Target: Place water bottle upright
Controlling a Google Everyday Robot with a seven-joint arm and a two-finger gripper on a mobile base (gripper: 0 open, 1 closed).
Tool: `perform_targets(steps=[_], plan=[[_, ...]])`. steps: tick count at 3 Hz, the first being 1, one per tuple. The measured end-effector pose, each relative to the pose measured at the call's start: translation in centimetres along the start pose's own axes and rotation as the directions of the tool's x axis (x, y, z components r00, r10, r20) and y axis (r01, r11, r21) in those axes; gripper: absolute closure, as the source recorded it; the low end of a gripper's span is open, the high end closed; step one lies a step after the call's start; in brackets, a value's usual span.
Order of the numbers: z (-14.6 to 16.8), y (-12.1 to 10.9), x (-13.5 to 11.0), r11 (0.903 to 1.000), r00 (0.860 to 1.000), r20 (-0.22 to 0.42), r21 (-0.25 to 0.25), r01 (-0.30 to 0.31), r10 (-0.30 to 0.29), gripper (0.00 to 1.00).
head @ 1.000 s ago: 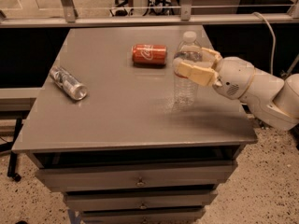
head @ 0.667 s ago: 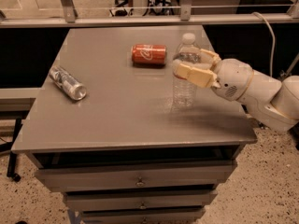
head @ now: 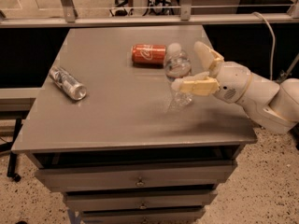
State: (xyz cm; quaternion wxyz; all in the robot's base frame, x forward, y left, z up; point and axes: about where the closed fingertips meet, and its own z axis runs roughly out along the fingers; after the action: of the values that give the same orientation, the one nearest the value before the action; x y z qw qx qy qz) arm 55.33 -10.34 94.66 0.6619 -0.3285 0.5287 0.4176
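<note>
Camera view: the water bottle (head: 176, 71) is tipping on the grey metal table (head: 117, 115), long axis tilted, just left of the gripper (head: 187, 65). Its cream fingers (head: 197, 85) are spread apart, gripping nothing. The near finger crosses the clear ribbed plastic (contact cannot be judged). Beyond the fingertips a red can (head: 148, 54) lies sideways; a silver can (head: 67, 83) lies well left.
</note>
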Motion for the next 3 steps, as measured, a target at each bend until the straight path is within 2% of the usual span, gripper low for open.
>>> perform_targets(steps=[2, 3], plan=[[-0.7, 0.1, 0.4, 0.9999, 1.000, -0.024, 0.010, -0.004, 0.004, 0.00], [-1.4, 0.1, 0.5, 0.9999, 0.998, -0.057, 0.017, -0.003, 0.004, 0.00]])
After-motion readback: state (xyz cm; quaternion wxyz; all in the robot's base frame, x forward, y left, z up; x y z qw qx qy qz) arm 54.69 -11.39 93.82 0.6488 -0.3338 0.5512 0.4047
